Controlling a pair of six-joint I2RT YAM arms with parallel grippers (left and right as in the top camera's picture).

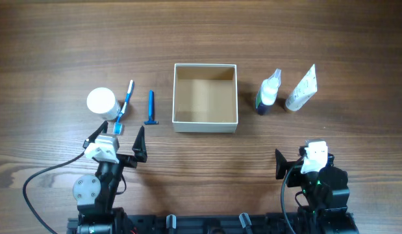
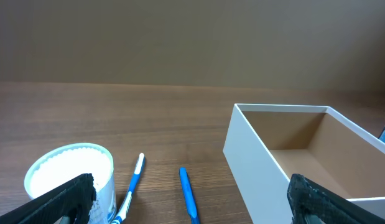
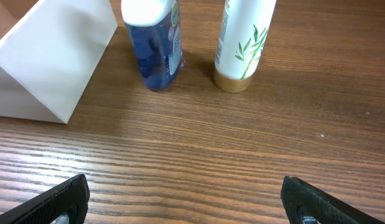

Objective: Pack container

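Observation:
The container point(image 1: 204, 123), a square open box with white walls and a tan inside, stands mid-table with nothing in it; it also shows in the left wrist view point(image 2: 254, 158) and the right wrist view point(image 3: 52, 59). Left of it lie a blue razor point(image 1: 150, 107), a blue-and-white toothbrush point(image 1: 125, 107) and a round white jar point(image 1: 101, 102). Right of it stand a blue bottle point(image 1: 267, 94) and a white tube point(image 1: 301, 89). My left gripper point(image 1: 117, 138) is open and empty, near the jar and toothbrush. My right gripper point(image 1: 303, 162) is open and empty, well short of the bottles.
The wooden table point(image 1: 58, 52) runs across the whole view. The arm bases and a black cable point(image 1: 32, 188) sit along the front edge.

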